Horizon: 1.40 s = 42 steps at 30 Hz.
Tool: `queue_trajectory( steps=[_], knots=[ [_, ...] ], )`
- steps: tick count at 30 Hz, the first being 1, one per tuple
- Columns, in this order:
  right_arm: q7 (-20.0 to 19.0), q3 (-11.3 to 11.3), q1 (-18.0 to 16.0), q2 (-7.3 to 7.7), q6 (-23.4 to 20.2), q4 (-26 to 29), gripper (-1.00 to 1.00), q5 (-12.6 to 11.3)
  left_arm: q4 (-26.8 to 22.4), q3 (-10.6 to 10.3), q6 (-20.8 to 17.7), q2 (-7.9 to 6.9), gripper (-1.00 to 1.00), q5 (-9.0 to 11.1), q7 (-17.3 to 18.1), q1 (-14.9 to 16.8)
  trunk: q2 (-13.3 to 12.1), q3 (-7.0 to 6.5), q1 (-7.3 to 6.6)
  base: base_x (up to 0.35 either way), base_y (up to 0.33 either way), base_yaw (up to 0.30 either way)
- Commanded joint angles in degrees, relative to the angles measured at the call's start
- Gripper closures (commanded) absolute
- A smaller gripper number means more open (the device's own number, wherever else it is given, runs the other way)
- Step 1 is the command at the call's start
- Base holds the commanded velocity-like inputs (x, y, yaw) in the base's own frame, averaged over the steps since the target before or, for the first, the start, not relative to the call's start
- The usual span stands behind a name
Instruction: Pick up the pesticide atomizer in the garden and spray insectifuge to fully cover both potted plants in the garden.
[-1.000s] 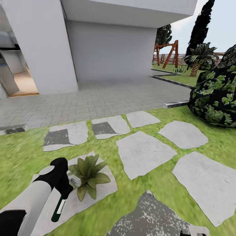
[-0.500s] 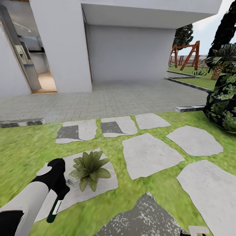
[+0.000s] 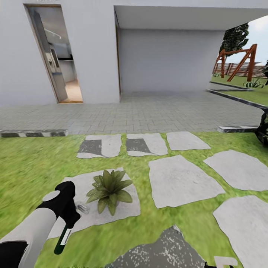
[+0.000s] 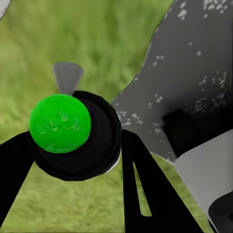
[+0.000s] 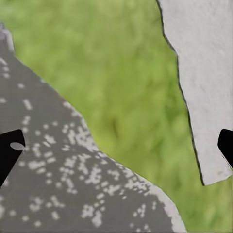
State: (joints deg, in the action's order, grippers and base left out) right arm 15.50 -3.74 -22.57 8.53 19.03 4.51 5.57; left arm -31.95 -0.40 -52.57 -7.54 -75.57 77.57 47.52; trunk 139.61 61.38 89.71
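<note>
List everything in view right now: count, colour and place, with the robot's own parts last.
potted plant: one, green pointed leaves, on a stepping stone just ahead of the left gripper.
pesticide atomizer: one, dark green with white label, hanging bottom-down from the left gripper.
stepping stones: several, pale grey, set in the lawn.
lawn: green, around the stones.
paved patio: grey, between lawn and house.
house wall: white, with an open doorway at left.
swing frame: one, brown wood, far right.
left gripper: black, shut on the atomizer.
right gripper: black fingertips apart, over grass and stone.
</note>
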Motion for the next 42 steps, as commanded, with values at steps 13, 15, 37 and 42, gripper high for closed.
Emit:
queue_trajectory(
  steps=[13,15,37,42],
  knots=[
    [0.0,-0.4,0.0,0.25,0.1,-0.3,-1.00,0.7,-0.2,0.0,-0.7,0.07,1.00,-0.5,0.6,0.0,0.0,0.05,-0.01,0.000,-0.265,0.047],
    [0.0,-0.4,0.0,0.20,0.1,-0.3,-1.00,0.7,-0.2,0.1,-0.7,0.07,1.00,-0.5,0.6,0.0,0.0,0.05,-0.01,0.000,-0.272,0.000],
    [0.1,-0.4,0.0,-0.01,0.1,-0.1,-1.00,0.7,-0.4,0.0,-1.0,0.25,1.00,-0.5,1.1,0.8,0.0,0.05,-0.01,0.073,-0.255,0.202],
    [0.1,-0.4,0.0,-0.01,0.1,-0.1,-1.00,0.7,0.1,-0.6,-0.9,0.36,1.00,-1.1,7.1,6.6,0.0,0.05,-0.01,-0.047,-0.056,0.277]
  ],
)
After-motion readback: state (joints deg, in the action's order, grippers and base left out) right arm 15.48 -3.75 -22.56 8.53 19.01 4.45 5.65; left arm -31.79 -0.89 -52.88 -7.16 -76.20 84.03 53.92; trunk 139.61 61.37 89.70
